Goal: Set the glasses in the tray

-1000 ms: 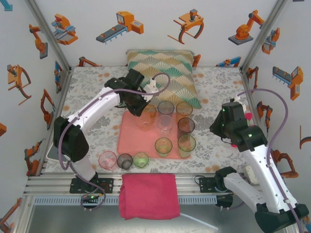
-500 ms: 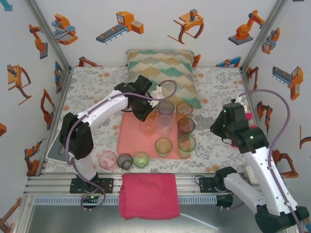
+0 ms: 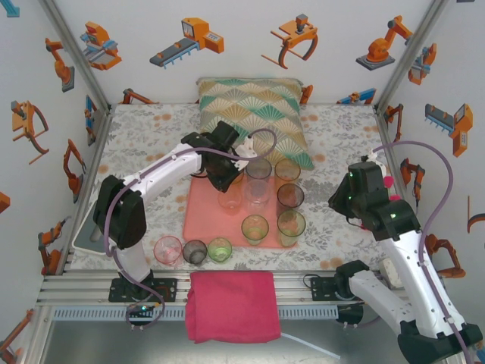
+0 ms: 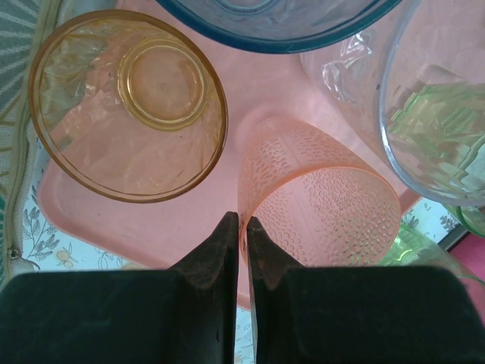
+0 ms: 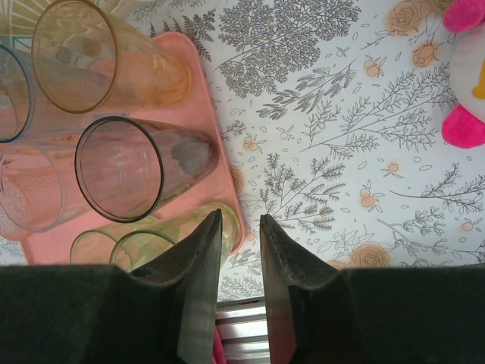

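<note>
At the left side of the tray [image 3: 201, 216], a pink glass [image 4: 318, 205] is clamped by its wall in the left pincer [image 4: 242, 221]. 3 glasses [image 3: 195, 251] are seen on the bench [image 3: 144, 152] beside the tray's near edge. The right pincer [image 5: 241, 221] is held apart.

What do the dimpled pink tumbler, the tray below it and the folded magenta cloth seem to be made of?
The pink tumbler: see-through, with a dimpled wall; glass or clear plastic, I cannot tell which. The tray: opaque, smooth, slightly glossy; probably plastic. The magenta cloth: matte, with soft folds; most likely a textile.
</note>
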